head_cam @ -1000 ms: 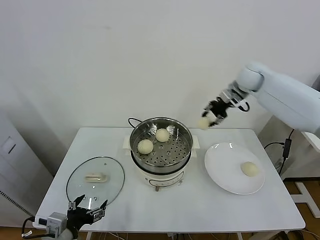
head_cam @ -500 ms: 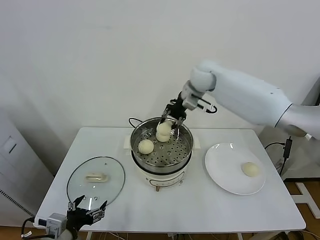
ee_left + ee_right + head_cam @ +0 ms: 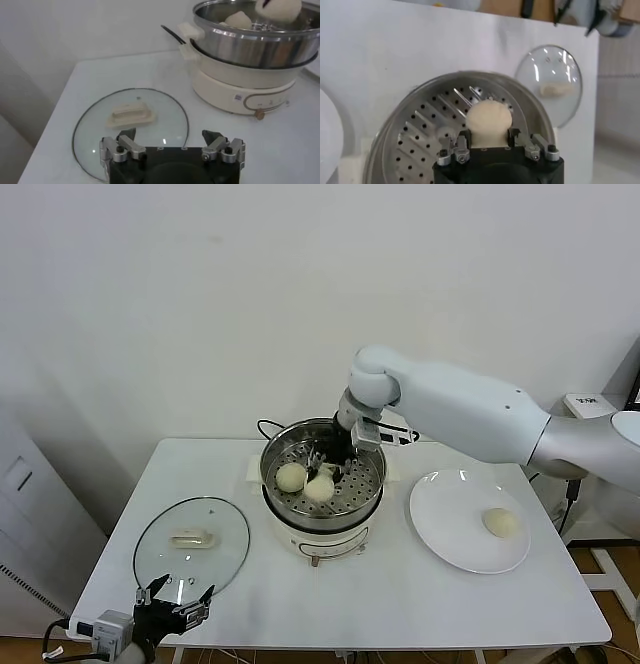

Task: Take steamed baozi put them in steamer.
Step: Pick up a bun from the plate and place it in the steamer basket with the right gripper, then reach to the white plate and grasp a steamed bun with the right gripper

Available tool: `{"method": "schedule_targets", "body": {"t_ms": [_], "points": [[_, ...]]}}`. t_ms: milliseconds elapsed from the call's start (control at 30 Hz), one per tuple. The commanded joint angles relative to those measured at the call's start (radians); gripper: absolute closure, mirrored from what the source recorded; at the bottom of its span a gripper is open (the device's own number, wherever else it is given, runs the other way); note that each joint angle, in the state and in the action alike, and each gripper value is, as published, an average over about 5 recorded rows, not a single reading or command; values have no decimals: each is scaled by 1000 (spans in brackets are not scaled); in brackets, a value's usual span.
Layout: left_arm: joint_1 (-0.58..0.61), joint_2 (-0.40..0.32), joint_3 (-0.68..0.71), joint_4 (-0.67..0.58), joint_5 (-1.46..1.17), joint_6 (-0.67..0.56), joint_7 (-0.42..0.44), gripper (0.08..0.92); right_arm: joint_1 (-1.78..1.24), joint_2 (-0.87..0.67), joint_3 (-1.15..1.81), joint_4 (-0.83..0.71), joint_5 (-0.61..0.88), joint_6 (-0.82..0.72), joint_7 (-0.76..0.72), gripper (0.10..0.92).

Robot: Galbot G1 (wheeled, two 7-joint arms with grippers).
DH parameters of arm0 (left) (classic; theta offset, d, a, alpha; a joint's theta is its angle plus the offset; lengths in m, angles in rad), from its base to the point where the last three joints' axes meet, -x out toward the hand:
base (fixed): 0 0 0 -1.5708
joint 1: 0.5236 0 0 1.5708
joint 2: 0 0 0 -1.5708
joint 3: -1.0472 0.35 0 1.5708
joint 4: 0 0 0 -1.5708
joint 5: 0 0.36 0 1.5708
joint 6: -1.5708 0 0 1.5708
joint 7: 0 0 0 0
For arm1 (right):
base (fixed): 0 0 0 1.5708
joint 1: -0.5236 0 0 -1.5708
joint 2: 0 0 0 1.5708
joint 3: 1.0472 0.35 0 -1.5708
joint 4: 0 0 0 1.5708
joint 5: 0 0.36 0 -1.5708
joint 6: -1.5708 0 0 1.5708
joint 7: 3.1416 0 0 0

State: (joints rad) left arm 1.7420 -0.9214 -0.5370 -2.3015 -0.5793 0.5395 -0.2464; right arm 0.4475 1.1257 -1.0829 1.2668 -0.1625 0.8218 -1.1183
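Progress: 2 of 4 baozi seated in steamer (image 3: 322,474) | right claw (image 3: 328,467) inside basket, closed on 3rd baozi (image 3: 320,488) | 4th baozi (image 3: 499,522) waiting on right plate (image 3: 445,524) | left claw (image 3: 172,609) spread, empty, near worktop (image 3: 400,604) edge

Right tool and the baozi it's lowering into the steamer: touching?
Touching. The right wrist view shows the right tool with a finger against each side of the baozi, no gap, above the steamer floor.
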Motion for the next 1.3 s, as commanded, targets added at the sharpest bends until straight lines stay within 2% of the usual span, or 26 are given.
{"method": "schedule_targets", "body": {"t_ms": [33, 467, 567, 933, 1133, 1300], "points": [[2, -1, 0, 0, 0, 0, 0, 177, -49, 7, 6, 25, -83, 51, -17, 575], [4, 0, 2, 0, 0, -3, 1, 177, -81, 30, 23, 7, -124, 51, -18, 571], [6, -2, 2, 0, 0, -5, 1, 177, -84, 36, 29, 2, -134, 51, -13, 528], [19, -3, -3, 0, 3, -13, 4, 177, -32, 33, 122, -70, -123, 51, -3, 231], [17, -1, -7, 0, 3, -12, 3, 177, 60, 3, 200, -261, -31, 14, -49, 203], [19, 0, -13, 0, 2, -14, 4, 177, 118, -79, 167, -400, 73, -123, -116, 203]]}}
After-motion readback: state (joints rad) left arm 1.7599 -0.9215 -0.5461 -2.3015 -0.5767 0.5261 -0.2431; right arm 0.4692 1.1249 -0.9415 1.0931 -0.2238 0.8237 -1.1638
